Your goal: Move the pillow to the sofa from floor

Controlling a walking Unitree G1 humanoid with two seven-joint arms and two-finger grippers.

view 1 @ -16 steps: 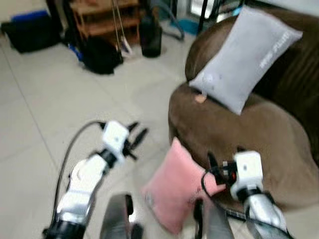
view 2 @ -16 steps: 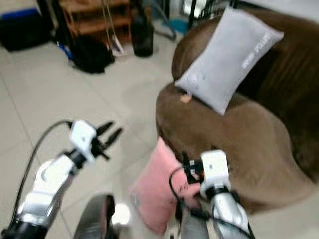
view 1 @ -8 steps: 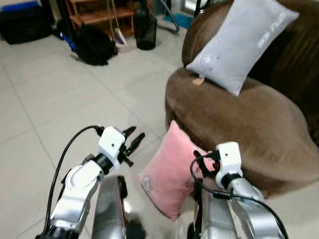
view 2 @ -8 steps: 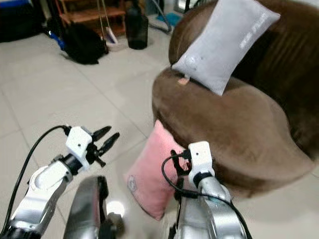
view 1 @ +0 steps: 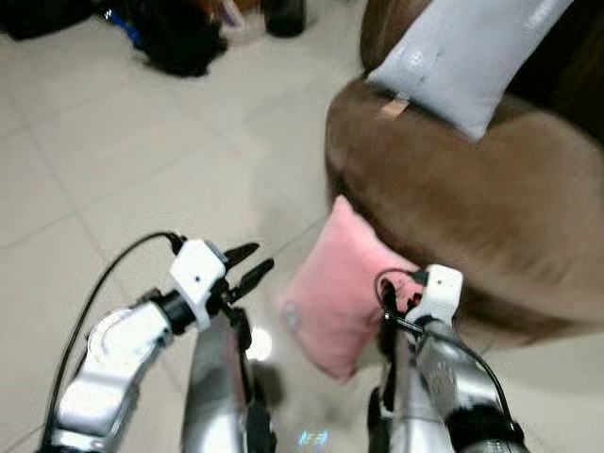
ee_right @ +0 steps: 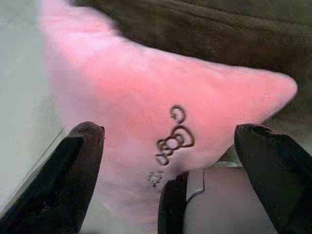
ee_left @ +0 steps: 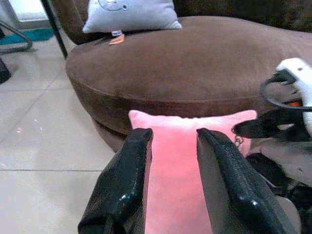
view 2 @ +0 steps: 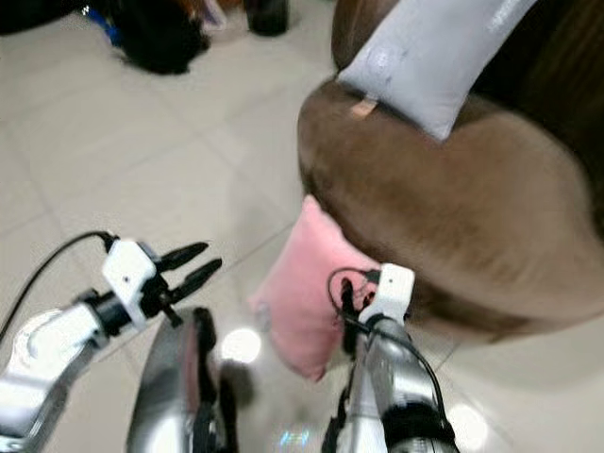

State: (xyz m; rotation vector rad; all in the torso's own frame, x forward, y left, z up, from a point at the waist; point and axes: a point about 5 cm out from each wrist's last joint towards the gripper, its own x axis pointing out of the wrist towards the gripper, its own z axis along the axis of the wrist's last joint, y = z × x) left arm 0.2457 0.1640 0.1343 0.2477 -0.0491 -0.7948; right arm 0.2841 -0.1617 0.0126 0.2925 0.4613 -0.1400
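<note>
Left wrist view: pink pillow [ee_left: 187, 146] stands on edge on tiled floor [view 1: 113, 179], leaning against base of brown sofa [view 1: 472, 198]. Left gripper [view 1: 247, 265] near its left side, fingers parted, holding nothing. Right gripper [ee_right: 170, 170] close at its right side, fingers spread wide, empty. Pillow looks plush, light, squashy, small embroidered bow on face; likely sags if pinched at corner, so squeeze between both grippers at side edges. Sofa rounded, velvety; grey pillow [view 1: 467, 52] on it
</note>
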